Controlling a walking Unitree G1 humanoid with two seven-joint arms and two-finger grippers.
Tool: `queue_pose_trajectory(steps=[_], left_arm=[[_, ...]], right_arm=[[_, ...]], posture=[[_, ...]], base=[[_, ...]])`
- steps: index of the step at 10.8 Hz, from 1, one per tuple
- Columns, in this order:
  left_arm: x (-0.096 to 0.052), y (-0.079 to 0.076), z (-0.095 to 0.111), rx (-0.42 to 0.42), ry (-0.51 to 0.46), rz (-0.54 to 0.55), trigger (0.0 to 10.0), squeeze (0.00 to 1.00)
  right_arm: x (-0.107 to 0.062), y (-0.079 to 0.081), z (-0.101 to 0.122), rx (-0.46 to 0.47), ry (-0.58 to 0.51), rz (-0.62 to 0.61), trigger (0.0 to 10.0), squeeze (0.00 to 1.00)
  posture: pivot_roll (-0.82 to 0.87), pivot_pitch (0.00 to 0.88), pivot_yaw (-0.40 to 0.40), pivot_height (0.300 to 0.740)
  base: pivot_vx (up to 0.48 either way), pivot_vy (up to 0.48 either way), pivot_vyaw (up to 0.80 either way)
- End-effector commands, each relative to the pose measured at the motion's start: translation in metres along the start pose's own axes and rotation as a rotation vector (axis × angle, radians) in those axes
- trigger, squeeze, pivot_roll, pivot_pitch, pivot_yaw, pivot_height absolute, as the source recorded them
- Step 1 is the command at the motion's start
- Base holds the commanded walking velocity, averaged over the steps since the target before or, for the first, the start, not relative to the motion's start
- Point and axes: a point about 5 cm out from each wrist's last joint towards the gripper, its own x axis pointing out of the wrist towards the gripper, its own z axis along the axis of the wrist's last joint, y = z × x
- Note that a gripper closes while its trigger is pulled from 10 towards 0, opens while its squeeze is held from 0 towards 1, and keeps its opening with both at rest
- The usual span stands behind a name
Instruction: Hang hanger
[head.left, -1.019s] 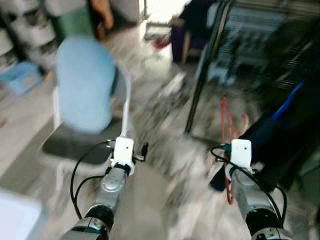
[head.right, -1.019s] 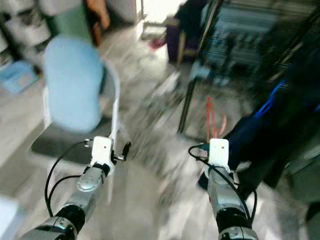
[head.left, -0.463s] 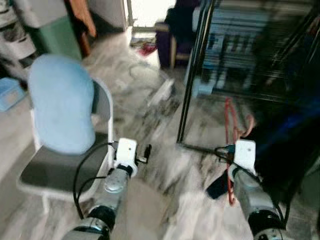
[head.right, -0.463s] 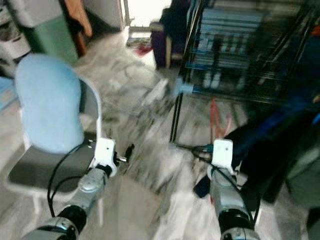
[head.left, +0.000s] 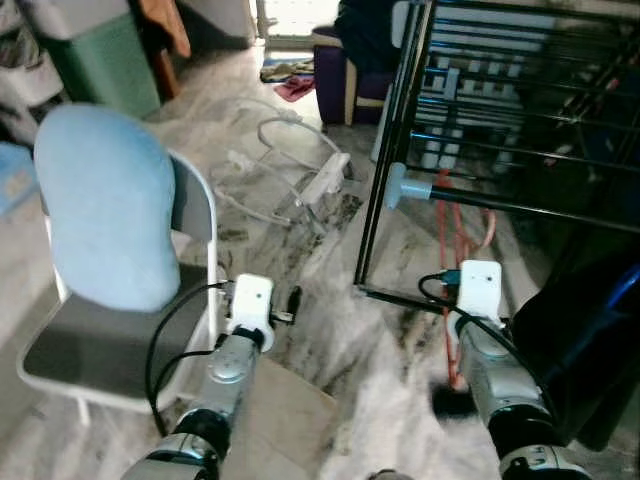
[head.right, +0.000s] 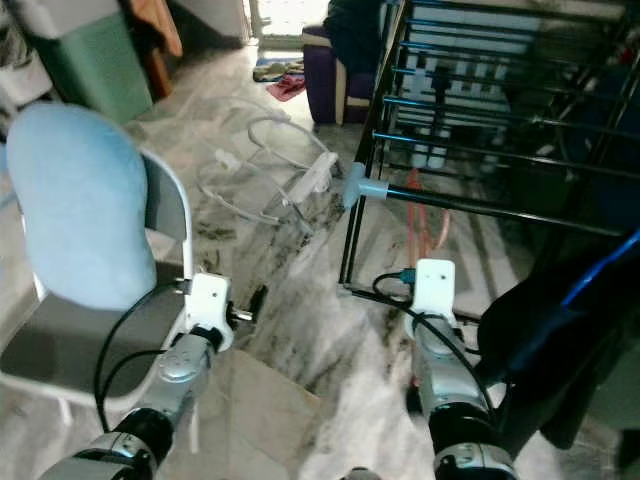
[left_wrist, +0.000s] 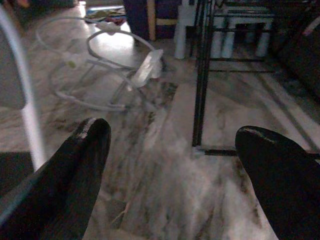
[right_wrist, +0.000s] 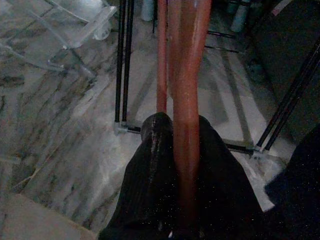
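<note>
The orange hanger (right_wrist: 187, 100) is pinched in the right gripper (right_wrist: 180, 165), long axis pointing straight out toward the black drying rack (head.left: 400, 150) just ahead. Left gripper (left_wrist: 170, 150) hangs wide open, holding nothing. Marble floor (head.left: 320, 330), a chair (head.left: 110, 340) with a blue cushion (head.left: 105, 205) off left.

Daylight glares from the far doorway; head views sharp, wrist views dim
</note>
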Motion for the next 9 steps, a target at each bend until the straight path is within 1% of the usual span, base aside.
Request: queue_pose_trajectory(steps=[1, 2, 3, 4, 5, 6, 7, 8, 9], left_arm=[[-0.002, 0.007, -0.003, 0.01, 0.01, 0.012, 10.0, 0.0], [-0.002, 0.006, -0.002, 0.009, 0.006, 0.01, 10.0, 0.0], [-0.002, 0.006, -0.002, 0.01, 0.006, 0.009, 10.0, 0.0], [-0.002, 0.006, -0.002, 0.01, 0.006, 0.009, 10.0, 0.0], [-0.002, 0.005, -0.002, 0.009, 0.007, 0.009, 10.0, 0.0], [-0.003, 0.005, -0.003, 0.008, 0.011, 0.009, 10.0, 0.0], [-0.003, 0.004, -0.004, 0.009, 0.012, 0.007, 10.0, 0.0], [-0.002, 0.002, -0.003, 0.009, 0.015, -0.004, 10.0, 0.0], [-0.001, 0.001, -0.003, 0.011, 0.016, -0.007, 10.0, 0.0]], right_arm=[[0.003, 0.004, 0.018, -0.014, -0.065, 0.01, 10.0, 0.0], [0.003, 0.006, 0.024, -0.019, -0.084, 0.018, 10.0, 0.0], [0.001, 0.009, 0.024, -0.025, -0.089, 0.033, 10.0, 0.0], [-0.005, 0.013, 0.015, -0.039, -0.08, 0.051, 10.0, 0.0], [-0.006, 0.013, 0.014, -0.041, -0.086, 0.047, 10.0, 0.0], [-0.006, 0.012, 0.018, -0.047, -0.119, 0.046, 10.0, 0.0], [-0.006, 0.012, 0.021, -0.053, -0.129, 0.045, 10.0, 0.0], [0.003, 0.007, 0.037, -0.035, -0.143, 0.034, 10.0, 0.0], [0.008, 0.004, 0.045, -0.032, -0.145, 0.031, 10.0, 0.0]], posture=[[-0.11, 0.067, 0.007, 0.74], [-0.11, 0.067, 0.008, 0.74], [-0.11, 0.067, 0.008, 0.74], [-0.11, 0.066, 0.005, 0.74], [-0.11, 0.067, 0.005, 0.74], [-0.12, 0.067, 0.01, 0.74], [-0.12, 0.067, 0.01, 0.74], [-0.13, 0.067, 0.011, 0.74], [-0.12, 0.069, 0.008, 0.74]], base=[[0.0, 0.0, 0.0], [0.0, 0.0, 0.0], [0.0, 0.0, 0.0], [0.0, 0.0, 0.0], [0.0, 0.0, 0.0], [0.0, 0.0, 0.0], [0.0, 0.0, 0.0], [0.0, 0.0, 0.0], [0.0, 0.0, 0.0]])
